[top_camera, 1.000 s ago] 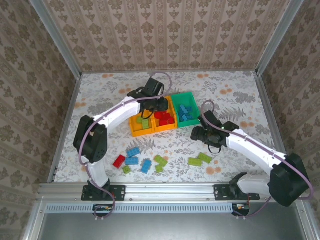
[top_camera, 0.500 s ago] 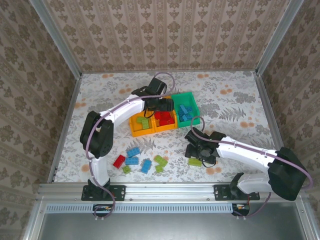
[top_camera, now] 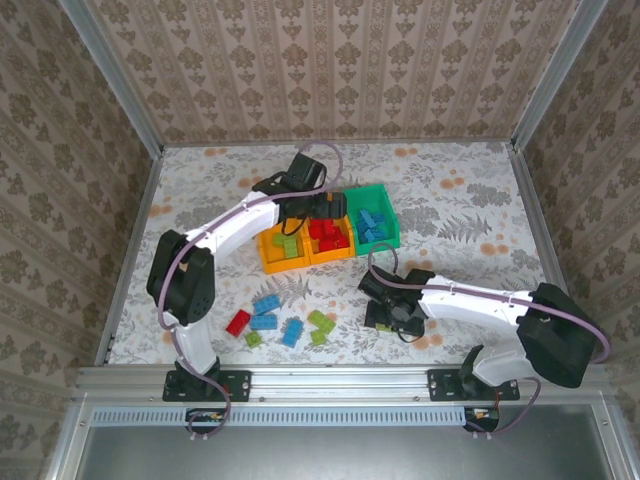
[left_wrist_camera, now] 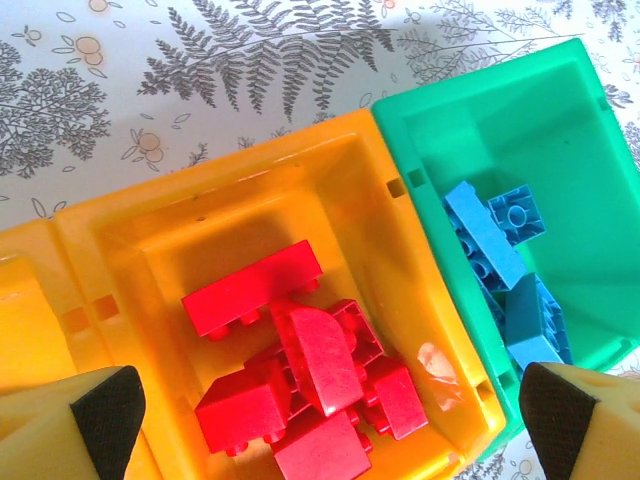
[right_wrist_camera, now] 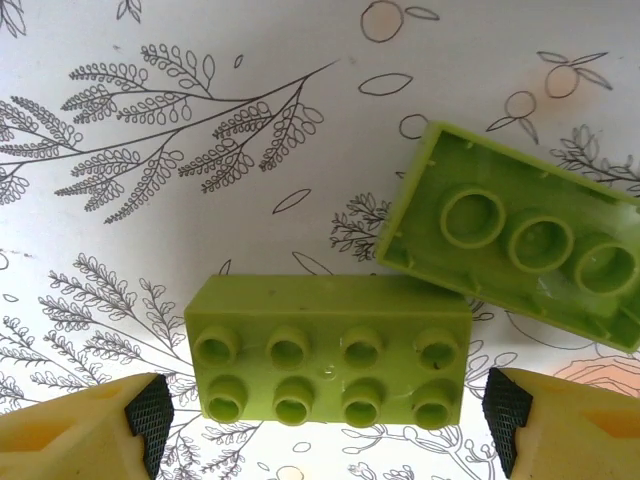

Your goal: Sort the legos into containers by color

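Now the left gripper hangs open over the orange-yellow bin of red bricks, while the open right gripper straddles a lime brick on the worktop, ready to pinch.

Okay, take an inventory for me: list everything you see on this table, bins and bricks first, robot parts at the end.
Orange-yellow plastic bins: two, side by side mid-table; left one holds lime bricks, right one holds red bricks.
Green plastic bin: one, right of the orange pair; holds blue bricks.
Loose bricks: one red, three blue, three lime; near left of the table.
Studs-up lime brick: one, near right.
Upside-down lime brick: one, beside it.
Floral table cover: one, white.
Left gripper: open, above the red bricks.
Right gripper: open, straddling the studs-up lime brick.
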{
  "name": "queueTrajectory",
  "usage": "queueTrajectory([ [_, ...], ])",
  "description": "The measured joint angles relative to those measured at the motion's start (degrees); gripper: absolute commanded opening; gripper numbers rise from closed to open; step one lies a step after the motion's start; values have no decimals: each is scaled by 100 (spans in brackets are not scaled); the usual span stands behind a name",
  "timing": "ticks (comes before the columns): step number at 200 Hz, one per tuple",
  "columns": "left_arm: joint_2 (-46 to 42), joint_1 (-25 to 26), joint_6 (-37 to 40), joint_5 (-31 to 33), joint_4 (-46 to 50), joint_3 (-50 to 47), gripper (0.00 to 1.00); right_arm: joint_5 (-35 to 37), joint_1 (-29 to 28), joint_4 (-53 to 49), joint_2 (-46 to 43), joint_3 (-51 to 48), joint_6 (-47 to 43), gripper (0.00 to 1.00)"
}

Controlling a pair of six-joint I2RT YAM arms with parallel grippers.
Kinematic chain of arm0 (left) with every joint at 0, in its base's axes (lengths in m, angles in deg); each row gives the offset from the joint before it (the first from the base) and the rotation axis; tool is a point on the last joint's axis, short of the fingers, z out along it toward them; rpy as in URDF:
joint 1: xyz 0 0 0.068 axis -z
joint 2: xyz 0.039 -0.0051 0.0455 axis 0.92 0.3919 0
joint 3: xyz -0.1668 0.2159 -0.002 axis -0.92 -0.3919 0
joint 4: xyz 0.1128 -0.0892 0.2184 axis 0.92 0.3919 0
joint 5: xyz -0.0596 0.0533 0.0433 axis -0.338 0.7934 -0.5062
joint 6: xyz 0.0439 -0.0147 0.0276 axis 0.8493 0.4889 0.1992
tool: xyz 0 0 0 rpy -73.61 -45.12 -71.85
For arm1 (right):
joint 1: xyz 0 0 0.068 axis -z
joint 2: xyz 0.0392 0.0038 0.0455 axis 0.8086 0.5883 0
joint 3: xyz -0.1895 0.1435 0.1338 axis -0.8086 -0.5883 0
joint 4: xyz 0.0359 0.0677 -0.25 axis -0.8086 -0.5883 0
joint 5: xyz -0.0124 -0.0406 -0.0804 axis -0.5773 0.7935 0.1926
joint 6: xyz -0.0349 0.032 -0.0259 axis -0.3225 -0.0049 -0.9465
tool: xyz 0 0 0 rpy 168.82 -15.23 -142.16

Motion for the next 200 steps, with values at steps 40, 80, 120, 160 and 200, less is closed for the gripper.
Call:
queueTrajectory([
  [40, 0, -37, -2, 4, -20, -151, 100, -9, -9, 59, 393, 2, -66, 77],
  [80, -59, -76, -7, 7, -37, -319, 100, 2, -11, 50, 553, 83, -186, 69],
  [120, -229, -170, -7, 24, -59, -415, 100, 103, -79, 2, 568, 199, -378, 60],
  [160, -407, -184, -7, 96, -61, -531, 100, 317, -166, -162, 507, 673, -658, 59],
  [200, -763, -339, -55, 278, -61, -953, 100, 393, -118, 0, 332, 1316, -1198, 58],
])
